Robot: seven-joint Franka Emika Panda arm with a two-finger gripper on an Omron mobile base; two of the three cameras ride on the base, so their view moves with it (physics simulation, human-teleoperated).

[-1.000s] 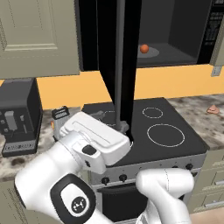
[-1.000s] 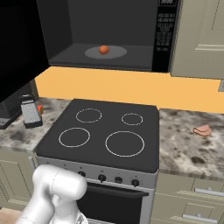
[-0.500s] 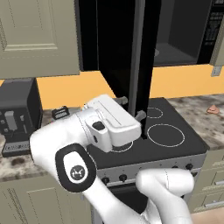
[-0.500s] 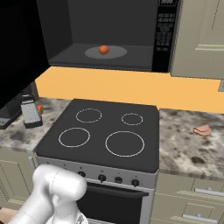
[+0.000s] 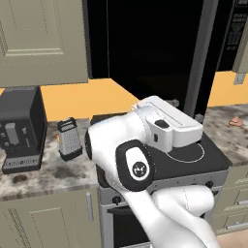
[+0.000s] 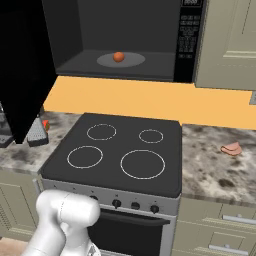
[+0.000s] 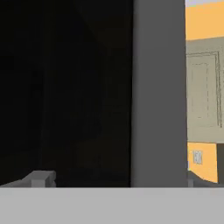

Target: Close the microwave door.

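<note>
Microwave door [image 5: 150, 53] is only partly swung in; in your right base view the microwave [image 6: 125, 40] cavity gapes open. Most closing remains. Your gripper [image 7: 113, 179] fingers are spread wide.

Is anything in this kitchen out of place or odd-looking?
Yes: the microwave door hangs open above the stove, and a small orange ball sits alone on the turntable inside the microwave. A pinkish scrap lies loose on the counter.
</note>
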